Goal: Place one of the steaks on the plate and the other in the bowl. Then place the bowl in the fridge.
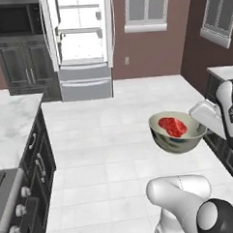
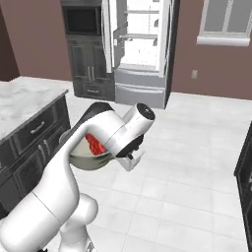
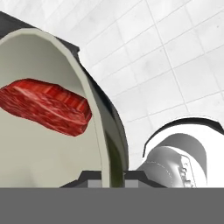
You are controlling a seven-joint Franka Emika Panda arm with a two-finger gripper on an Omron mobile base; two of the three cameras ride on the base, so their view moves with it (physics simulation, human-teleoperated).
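a: closest to the hand camera, what do you see?

b: right against the lens, the rim and wall of the deep round beige-cream bowl (image 3: 103,131), with the two dark tips of the gripper (image 3: 109,176) pinched on that rim, one tip inside and one outside. so the pincer is closed, gripping the bowl.

a: and inside it?

b: one bright red slab of raw steak (image 3: 46,105) lies on the bowl's inner wall. from the left base camera the same steak sits in the middle of the bowl, which hangs in the air over the white tiled floor (image 1: 100,138), touching nothing but the gripper.

a: how far along is the job?

b: i judge the steak-in-bowl step done, and the bowl lifted for carrying. the other steak and the plate are not visible here, so i cannot tell about that part. what remains is setting the bowl in the tall grey stainless fridge (image 1: 83,42), which stands across the room with its upper doors open and white shelves showing, well apart from the bowl.

a: how is the arm posed?

b: from the right base camera, the white arm rises from lower left, bends at the elbow, and folds forward so the hand holds the bowl from one side at about counter height, roughly level.
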